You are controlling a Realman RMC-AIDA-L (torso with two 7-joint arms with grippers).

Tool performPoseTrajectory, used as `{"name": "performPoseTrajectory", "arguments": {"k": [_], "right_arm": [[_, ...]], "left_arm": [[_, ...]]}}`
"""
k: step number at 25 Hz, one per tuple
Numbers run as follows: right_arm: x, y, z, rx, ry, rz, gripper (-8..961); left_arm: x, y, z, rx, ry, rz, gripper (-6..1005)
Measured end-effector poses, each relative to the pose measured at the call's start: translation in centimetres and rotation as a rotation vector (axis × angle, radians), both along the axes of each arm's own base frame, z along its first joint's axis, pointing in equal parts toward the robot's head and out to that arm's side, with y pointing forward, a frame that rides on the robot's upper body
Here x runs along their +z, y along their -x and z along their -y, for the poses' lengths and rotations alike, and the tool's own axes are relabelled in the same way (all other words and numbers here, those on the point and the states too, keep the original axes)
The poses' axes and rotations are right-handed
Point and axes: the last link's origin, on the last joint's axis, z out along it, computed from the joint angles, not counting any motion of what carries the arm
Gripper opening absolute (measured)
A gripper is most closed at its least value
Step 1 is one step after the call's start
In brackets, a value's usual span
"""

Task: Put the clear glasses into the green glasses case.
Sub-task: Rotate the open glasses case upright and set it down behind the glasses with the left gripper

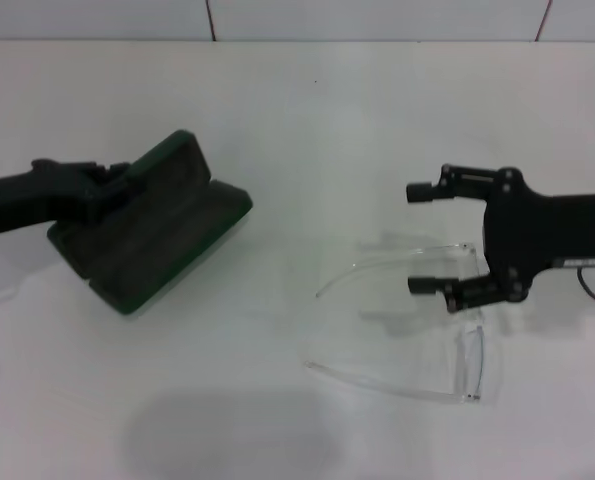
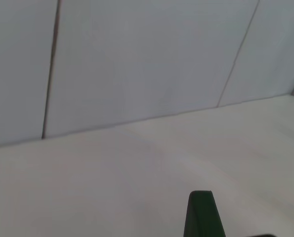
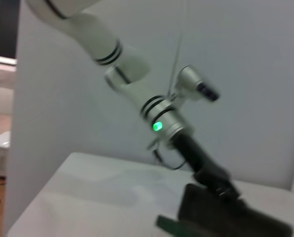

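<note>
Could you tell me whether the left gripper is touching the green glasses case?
Touching: in the head view the left gripper grips the raised lid of the green glasses case.

The table (image 1: 297,110) is evenly and brightly lit from overhead — soft shadows are cast beneath the case (image 1: 152,225) and glasses (image 1: 417,330). The right wrist view is blurred — motion smear is seen.
</note>
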Motion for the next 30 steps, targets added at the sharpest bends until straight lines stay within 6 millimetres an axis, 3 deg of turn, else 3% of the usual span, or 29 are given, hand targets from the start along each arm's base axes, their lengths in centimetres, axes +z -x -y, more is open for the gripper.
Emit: {"name": "performPoseTrajectory", "arguments": {"k": [3, 9, 16, 24, 30], "right_arm": [[-0.2, -0.2, 0.3, 0.017, 0.011, 0.016, 860], [-0.8, -1.0, 1.8, 0.075, 0.034, 0.042, 859], [-1.5, -1.3, 2.7, 0.102, 0.072, 0.064, 859], [-1.8, -1.3, 2.9, 0.113, 0.083, 0.071, 859], [-2.0, -1.3, 3.0, 0.117, 0.092, 0.082, 858]], "left_arm": [[0.0, -0.9, -0.7, -0.041, -0.006, -0.010, 213], [0.2, -2.9, -2.5, -0.174, -0.083, -0.029, 213], [-1.0, -6.3, -4.3, -0.426, -0.130, -0.081, 212], [-4.6, -11.5, -5.5, -0.735, -0.051, -0.148, 211], [-8.7, -13.7, -6.5, -0.822, 0.115, -0.310, 211]]}}
